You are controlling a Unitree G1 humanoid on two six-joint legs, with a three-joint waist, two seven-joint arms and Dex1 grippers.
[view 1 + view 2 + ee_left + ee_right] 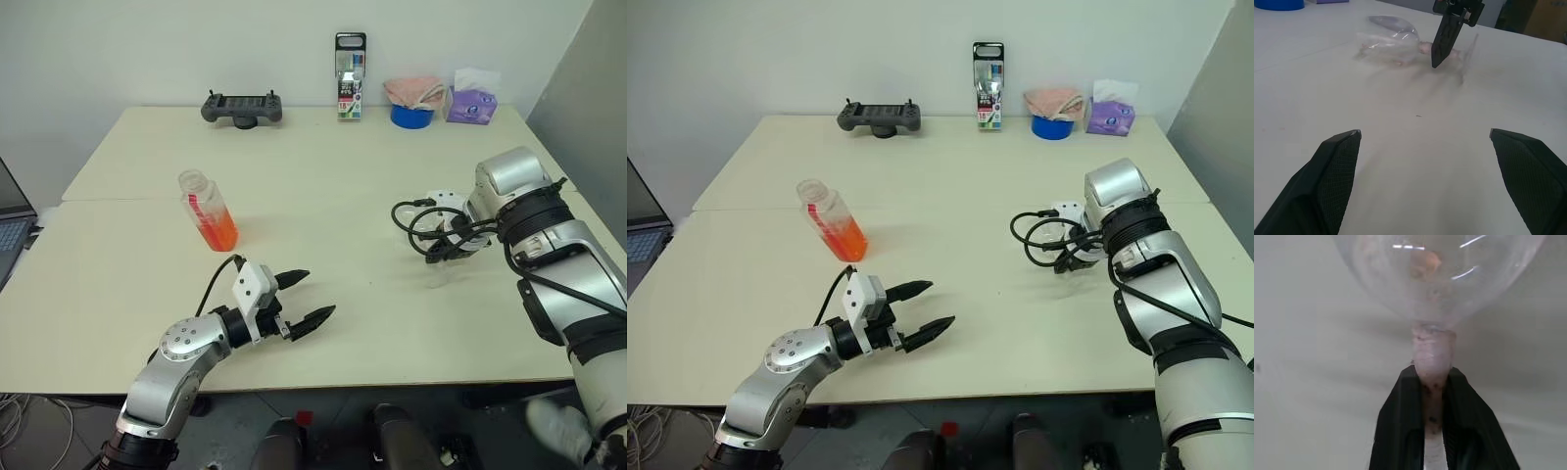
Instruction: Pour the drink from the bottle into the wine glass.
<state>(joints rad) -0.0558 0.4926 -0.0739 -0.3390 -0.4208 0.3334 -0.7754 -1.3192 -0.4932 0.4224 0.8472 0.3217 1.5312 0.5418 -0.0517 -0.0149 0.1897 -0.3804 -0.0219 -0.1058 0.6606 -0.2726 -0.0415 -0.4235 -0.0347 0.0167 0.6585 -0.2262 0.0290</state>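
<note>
A: Saw the right gripper [1433, 396] clamped on the stem of the wine glass [1396, 41], lying on its side on the worktop [323, 186] at the right

B: Needed standing up before any pouring; best lifted slowly, kept pinched low on the stem, foot set flat

A: Left gripper [306, 300] spread wide, empty. Bottle [208, 210] stood upright at the left, drink [219, 232] low inside, well apart from the glass

B: Labels? Found no writing legible on the bottle's red stripe
</note>
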